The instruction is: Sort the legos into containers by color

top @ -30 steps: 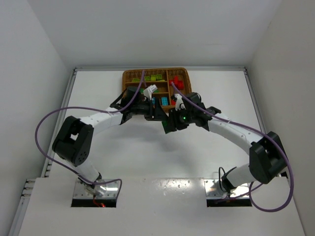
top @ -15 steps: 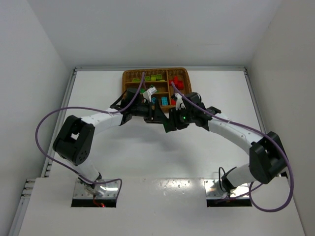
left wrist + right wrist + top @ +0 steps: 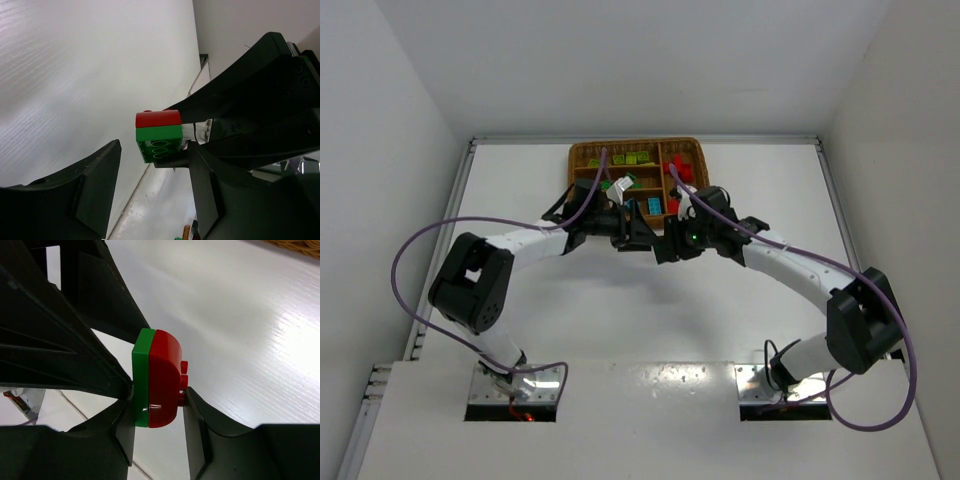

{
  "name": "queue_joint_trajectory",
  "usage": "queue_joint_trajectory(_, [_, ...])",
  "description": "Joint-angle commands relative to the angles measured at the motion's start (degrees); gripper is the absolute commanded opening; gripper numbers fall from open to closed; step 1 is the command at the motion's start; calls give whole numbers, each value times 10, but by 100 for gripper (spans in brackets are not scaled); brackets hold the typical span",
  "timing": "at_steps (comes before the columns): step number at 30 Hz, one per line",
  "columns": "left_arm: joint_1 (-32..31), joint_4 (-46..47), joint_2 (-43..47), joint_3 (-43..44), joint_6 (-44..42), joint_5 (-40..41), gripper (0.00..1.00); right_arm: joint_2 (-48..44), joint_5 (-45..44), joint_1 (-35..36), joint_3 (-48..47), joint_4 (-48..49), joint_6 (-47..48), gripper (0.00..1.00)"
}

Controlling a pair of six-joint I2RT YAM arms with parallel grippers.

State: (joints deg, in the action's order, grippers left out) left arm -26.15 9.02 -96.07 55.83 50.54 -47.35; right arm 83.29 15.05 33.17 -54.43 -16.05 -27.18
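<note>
right gripper [image 3: 157, 402] clamps brick pair [image 3: 155, 385], red joined to green | left gripper [image 3: 152, 167] wide, one finger on each side of pair | pair just at tray's [image 3: 582, 152] 6 o'clock

From high behind my bases [image 3: 515, 385], the top camera looks down on the whole table [image 3: 620, 320]. My wrist cameras sit close, looking along my fingers [image 3: 95, 185] from opposite sides; both share the red-and-green brick pair [image 3: 159, 136].
</note>
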Motion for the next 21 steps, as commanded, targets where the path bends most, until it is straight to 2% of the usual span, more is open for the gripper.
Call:
queue_joint_trajectory(1, [3,25,-7,-7,30,-2,61,-16,-5,3,-8,36,0,26])
queue_joint_trajectory(8, [-2,49,-1,-27,67,40,61,-16,-5,3,-8,36,-5,26])
queue_joint_trajectory(10, [-7,49,5,-27,67,53,56,-11,-5,3,-8,36,-5,26])
queue_joint_trajectory(21, [-13,66,-7,-21,87,36,54,-11,-5,3,-8,36,-5,26])
